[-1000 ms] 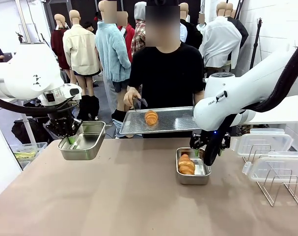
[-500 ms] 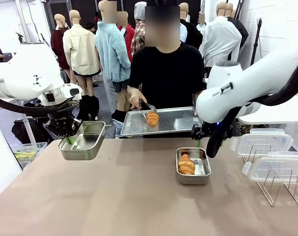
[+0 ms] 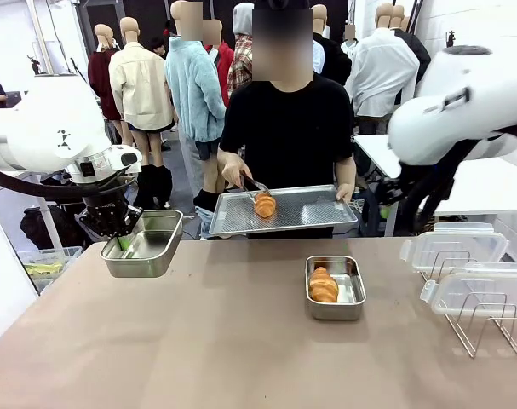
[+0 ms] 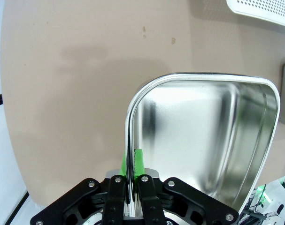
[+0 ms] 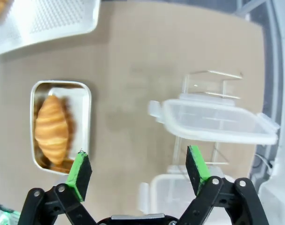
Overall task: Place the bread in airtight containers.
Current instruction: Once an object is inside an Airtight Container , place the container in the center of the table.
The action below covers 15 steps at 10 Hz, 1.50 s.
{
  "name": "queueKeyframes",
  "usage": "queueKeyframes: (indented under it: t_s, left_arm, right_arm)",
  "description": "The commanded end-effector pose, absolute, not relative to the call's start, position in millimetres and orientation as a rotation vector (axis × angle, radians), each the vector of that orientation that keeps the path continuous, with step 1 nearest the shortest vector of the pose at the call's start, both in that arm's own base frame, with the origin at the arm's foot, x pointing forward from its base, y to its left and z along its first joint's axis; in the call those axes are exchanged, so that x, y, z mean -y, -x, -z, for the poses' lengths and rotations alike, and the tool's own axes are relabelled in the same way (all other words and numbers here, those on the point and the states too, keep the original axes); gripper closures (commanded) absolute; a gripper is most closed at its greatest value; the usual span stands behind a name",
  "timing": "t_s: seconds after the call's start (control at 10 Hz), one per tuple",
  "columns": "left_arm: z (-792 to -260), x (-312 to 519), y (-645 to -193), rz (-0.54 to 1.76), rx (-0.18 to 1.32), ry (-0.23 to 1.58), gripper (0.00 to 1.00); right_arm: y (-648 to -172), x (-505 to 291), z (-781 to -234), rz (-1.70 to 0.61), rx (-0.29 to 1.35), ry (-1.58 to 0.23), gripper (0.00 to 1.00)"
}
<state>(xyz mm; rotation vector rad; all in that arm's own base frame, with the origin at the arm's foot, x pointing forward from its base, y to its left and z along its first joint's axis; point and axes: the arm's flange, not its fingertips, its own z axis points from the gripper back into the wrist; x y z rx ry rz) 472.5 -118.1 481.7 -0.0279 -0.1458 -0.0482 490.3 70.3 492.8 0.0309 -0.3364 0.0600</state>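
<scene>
The first roll [image 3: 324, 285] lies in the first tub [image 3: 336, 312], which stands uncovered on the table [image 3: 198, 341]. Over the last second the right gripper [image 5: 137, 164] has lifted away from that tub and swung to the right, toward the lids [image 3: 456, 246]; its jaws are spread wide and carry nothing. Judgement: the first roll is placed, and capping its tub is probably this arm's next step. The second roll [image 3: 264, 204] remains on the tray [image 3: 309, 209] held by the person, whose tongs [image 3: 251, 183] have now come down onto it. The left gripper [image 4: 131, 161] has not moved: its jaws are pressed together on the rim of the second tub [image 4: 203, 140], which hangs empty above the table's left part, ready to receive. Count: two rolls, two tubs, two lids, one tray, one pair of tongs, one wire rack [image 3: 490, 328].
</scene>
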Motion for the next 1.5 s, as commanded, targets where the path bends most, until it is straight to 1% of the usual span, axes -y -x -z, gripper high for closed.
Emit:
queueKeyframes:
  t_s: [0.0, 0.3, 0.5, 0.6, 0.7, 0.8, 1.4]
  left_arm:
    - [-485.1, 117.9, -472.6, 0.049, 0.157, 0.027, 1.00]
    - [-485.1, 117.9, -472.6, 0.049, 0.157, 0.027, 1.00]
    - [-485.1, 117.9, -472.6, 0.049, 0.157, 0.027, 1.00]
    - [-485.1, 117.9, -472.6, 0.049, 0.157, 0.027, 1.00]
    - [-485.1, 117.9, -472.6, 0.049, 0.157, 0.027, 1.00]
    - [-485.1, 117.9, -472.6, 0.049, 0.157, 0.027, 1.00]
    - [-485.1, 117.9, -472.6, 0.049, 0.157, 0.027, 1.00]
  right_arm:
    - [-485.8, -24.9, -492.8, -0.038, 0.321, -0.075, 0.00]
    - [-476.0, 46.6, -496.5, -0.033, 0.313, -0.076, 0.00]
    - [-464.2, 75.7, -499.4, -0.034, 0.329, -0.067, 0.00]
    - [-456.9, 83.7, -500.7, -0.037, 0.350, -0.101, 0.00]
    - [-450.8, 87.8, -498.5, -0.058, 0.351, -0.128, 0.00]
    - [-468.6, 83.8, -501.9, -0.015, 0.330, -0.056, 0.00]
    - [-468.6, 83.8, -501.9, -0.015, 0.330, -0.056, 0.00]
